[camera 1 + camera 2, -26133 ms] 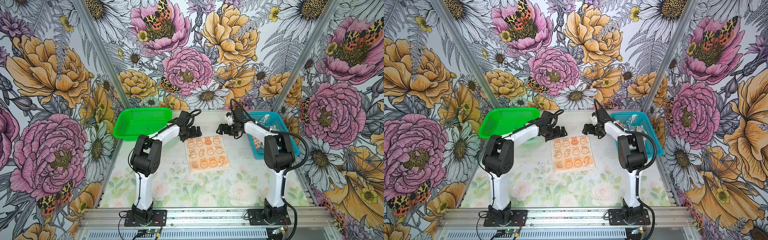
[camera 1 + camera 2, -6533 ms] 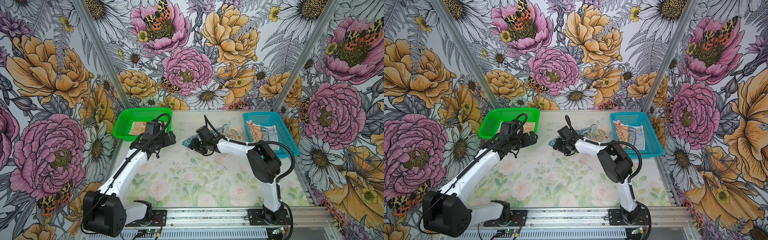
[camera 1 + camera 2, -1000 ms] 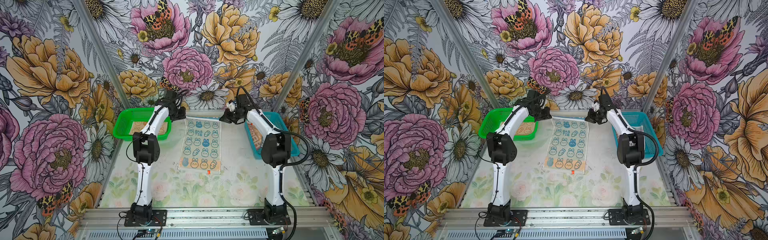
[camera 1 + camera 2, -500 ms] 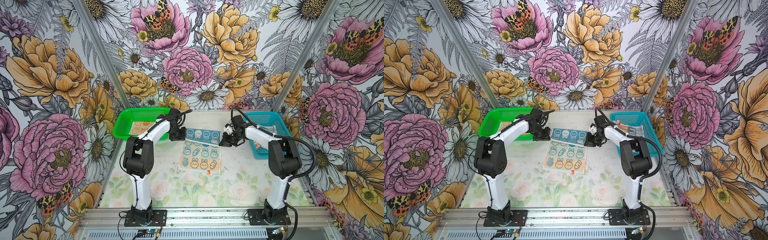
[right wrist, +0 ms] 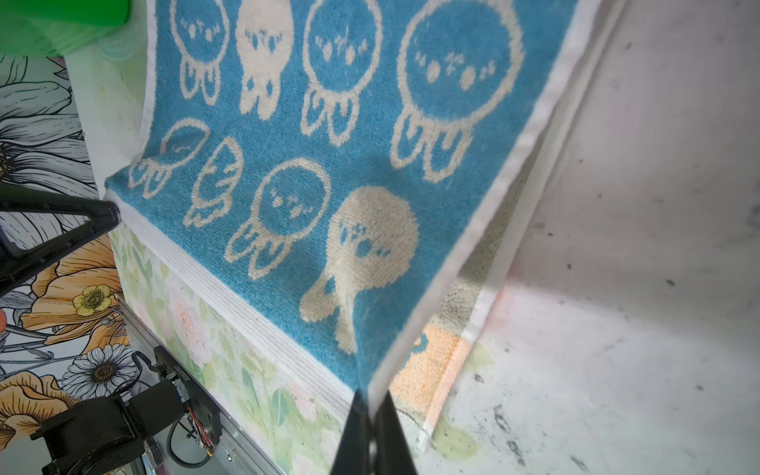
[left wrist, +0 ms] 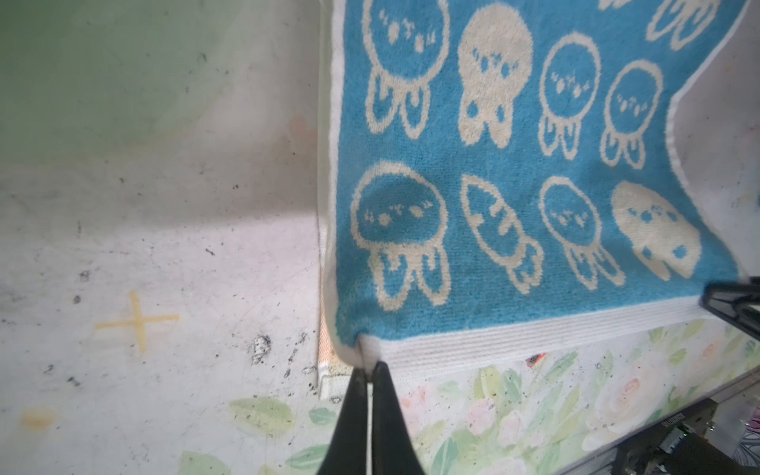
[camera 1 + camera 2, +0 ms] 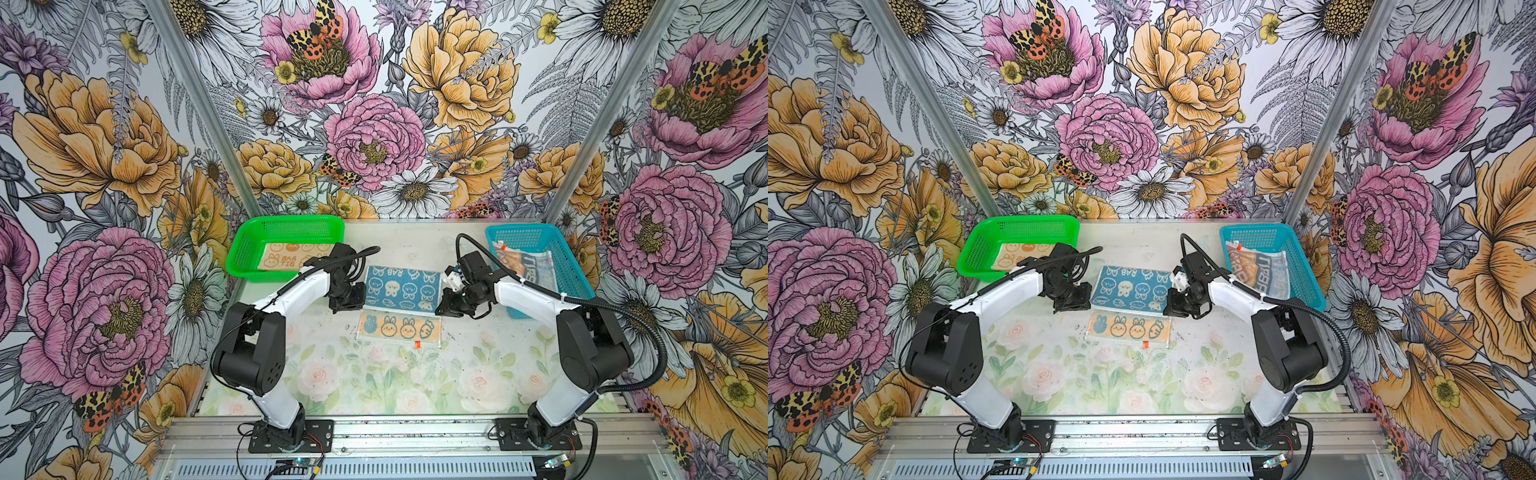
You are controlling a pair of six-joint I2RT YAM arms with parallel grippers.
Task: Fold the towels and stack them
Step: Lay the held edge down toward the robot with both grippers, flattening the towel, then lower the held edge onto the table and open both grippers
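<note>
We pinched the teal towel [image 7: 402,286] with left fingers [image 6: 349,432] and right fingers [image 5: 347,444]; outside them, green basket [image 7: 243,253] held orange towel [image 7: 291,255], blue basket [image 7: 523,239] striped towel [image 7: 536,266].

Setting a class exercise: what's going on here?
Both arms are folding the teal bunny towel. The left tool and right tool each pinch one corner of the flipped-over edge, with a near strip not yet covered. The orange towel lies in the green basket, the striped towel in the blue basket.

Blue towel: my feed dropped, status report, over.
Left gripper and right gripper each shut on a blue towel corner. Towel folded partway, front strip uncovered. Nothing in the way.
</note>
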